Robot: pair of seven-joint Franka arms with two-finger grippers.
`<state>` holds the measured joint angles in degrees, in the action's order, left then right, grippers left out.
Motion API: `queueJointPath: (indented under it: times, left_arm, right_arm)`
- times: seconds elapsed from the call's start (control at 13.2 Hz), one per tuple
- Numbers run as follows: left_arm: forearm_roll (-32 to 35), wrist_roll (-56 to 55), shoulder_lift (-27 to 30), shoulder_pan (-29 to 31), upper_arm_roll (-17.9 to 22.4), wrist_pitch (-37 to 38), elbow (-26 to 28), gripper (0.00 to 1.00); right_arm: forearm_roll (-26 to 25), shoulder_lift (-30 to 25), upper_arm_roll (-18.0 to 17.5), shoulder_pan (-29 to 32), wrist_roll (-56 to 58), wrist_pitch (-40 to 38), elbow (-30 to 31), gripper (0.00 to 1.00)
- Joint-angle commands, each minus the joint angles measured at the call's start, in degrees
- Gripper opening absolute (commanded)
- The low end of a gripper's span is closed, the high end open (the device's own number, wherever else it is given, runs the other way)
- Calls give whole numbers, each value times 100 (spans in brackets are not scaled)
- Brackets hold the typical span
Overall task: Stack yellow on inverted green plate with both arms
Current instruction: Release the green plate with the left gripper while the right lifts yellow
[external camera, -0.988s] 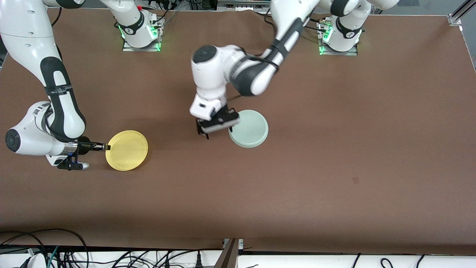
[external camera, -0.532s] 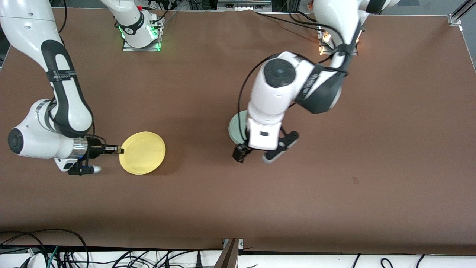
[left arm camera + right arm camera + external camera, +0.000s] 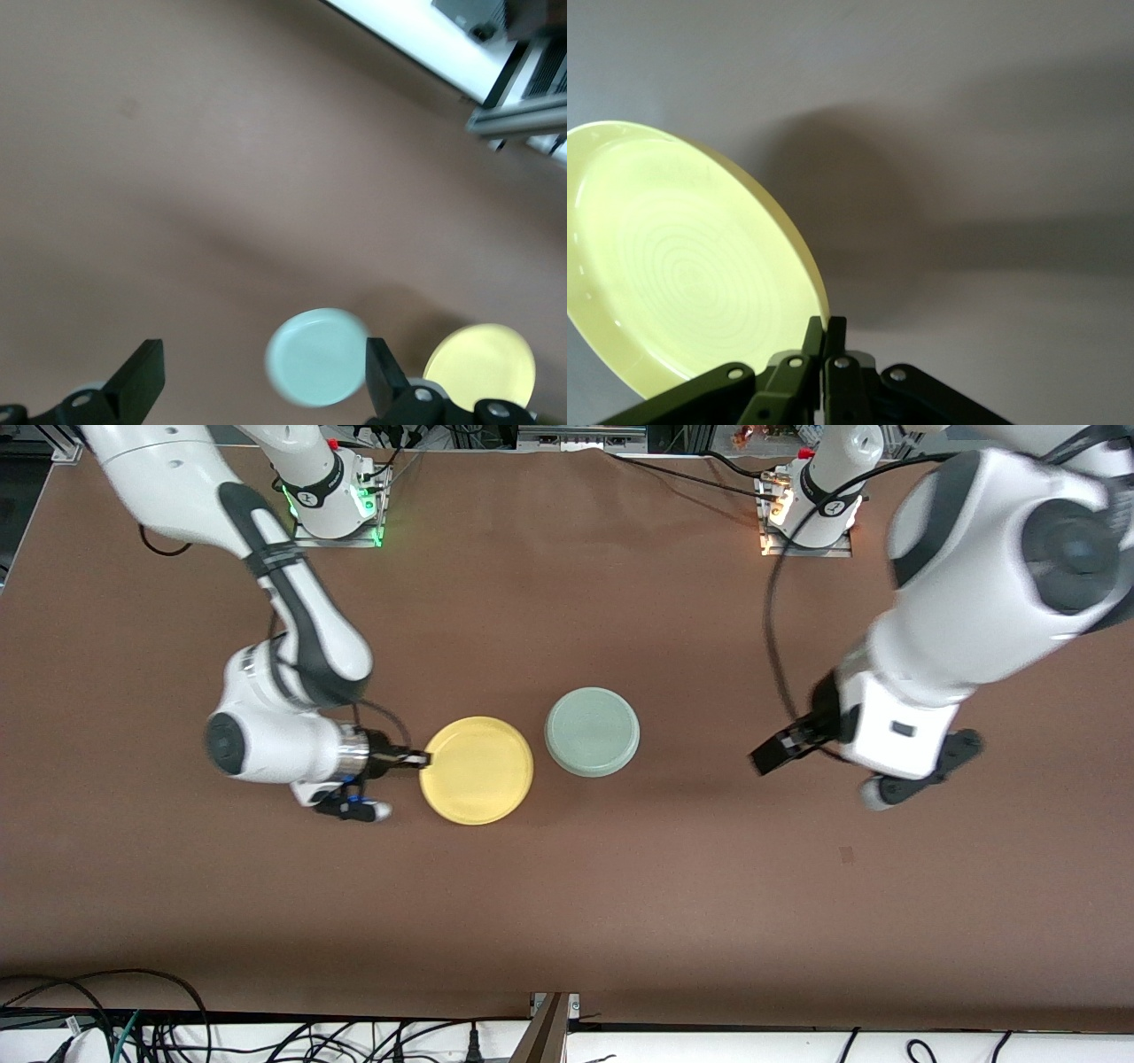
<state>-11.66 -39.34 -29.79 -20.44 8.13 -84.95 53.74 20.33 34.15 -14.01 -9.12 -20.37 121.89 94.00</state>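
The pale green plate (image 3: 592, 732) lies upside down on the table's middle. The yellow plate (image 3: 477, 770) is held level just beside it, toward the right arm's end. My right gripper (image 3: 422, 760) is shut on the yellow plate's rim; in the right wrist view the fingers pinch that rim (image 3: 825, 326) of the yellow plate (image 3: 682, 266). My left gripper (image 3: 819, 771) is open and empty, up in the air over bare table toward the left arm's end. The left wrist view shows the green plate (image 3: 317, 356) and yellow plate (image 3: 480, 367) below, between and beside its fingers (image 3: 133, 381).
The brown table (image 3: 567, 886) has cables (image 3: 89, 1019) along the edge nearest the camera. The arm bases (image 3: 332, 496) stand along the farther edge. A small dark mark (image 3: 847, 855) is on the table toward the left arm's end.
My right gripper carried the yellow plate toward the green plate, now almost beside it. My left arm let go of the green plate, rose and swung away toward its own end.
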Motion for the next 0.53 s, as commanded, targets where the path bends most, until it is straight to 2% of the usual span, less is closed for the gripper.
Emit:
queueJointPath:
  times: [0.0, 0.23, 0.3, 0.46]
  left_arm:
    - [-109, 1512, 298, 381, -31, 539, 216, 100]
    - [14, 2874, 421, 602, 144, 1302, 198, 100]
    - [128, 3192, 726, 602, 189, 1384, 381, 100]
    - [339, 3336, 1673, 602, 189, 861, 1886, 100]
  right_arm:
    - [50, -137, 47, -851, -983, 544, 302, 0]
    - [50, -102, 56, -1495, -1698, 941, 400, 0]
    - [50, -76, 56, -1644, -1760, 1029, 452, 0]
    - [32, -67, 74, -1830, -1795, 1510, 802, 0]
